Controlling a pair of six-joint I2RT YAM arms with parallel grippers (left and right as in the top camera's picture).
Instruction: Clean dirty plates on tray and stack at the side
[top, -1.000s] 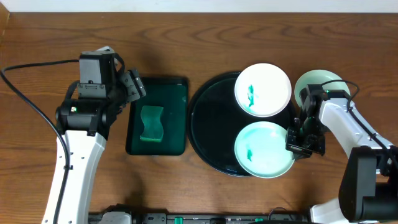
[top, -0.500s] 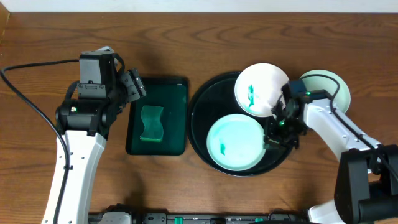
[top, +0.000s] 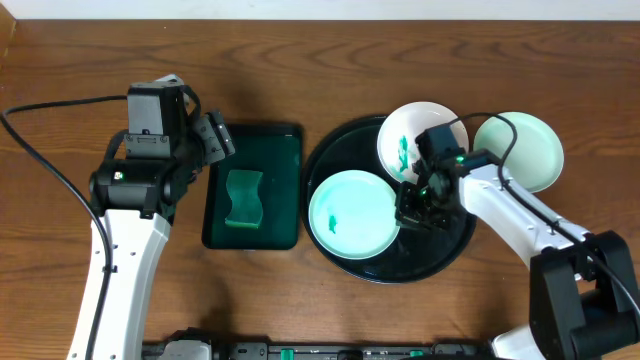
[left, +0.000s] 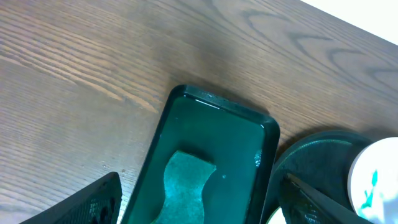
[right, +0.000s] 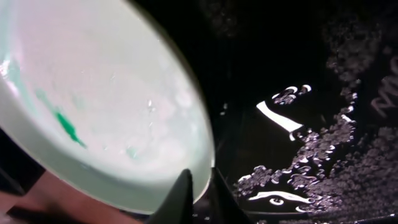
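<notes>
On the round black tray (top: 340, 150) lies a pale mint plate (top: 352, 213) with a small green smear, left of centre. My right gripper (top: 408, 208) is just starting to open at its right rim; in the right wrist view the two fingertips (right: 200, 186) straddle the edge of the plate (right: 106, 106). A white plate (top: 412, 125) with a green smear rests on the tray's far rim, partly under my right arm. Another mint plate (top: 525, 150) sits on the table right of the tray. My left gripper (top: 222, 135) hangs open and empty above the far left corner of the green tray.
A dark green rectangular tray (top: 290, 140) left of the black tray holds a wavy green sponge (top: 243, 197), which also shows between my left fingers (left: 186, 186). The black tray's floor (right: 298, 74) is wet with bubbles. Bare wooden table surrounds everything.
My right gripper has dragged the mint plate leftward across the black tray, from its right edge to left of centre. The left arm has not moved.
</notes>
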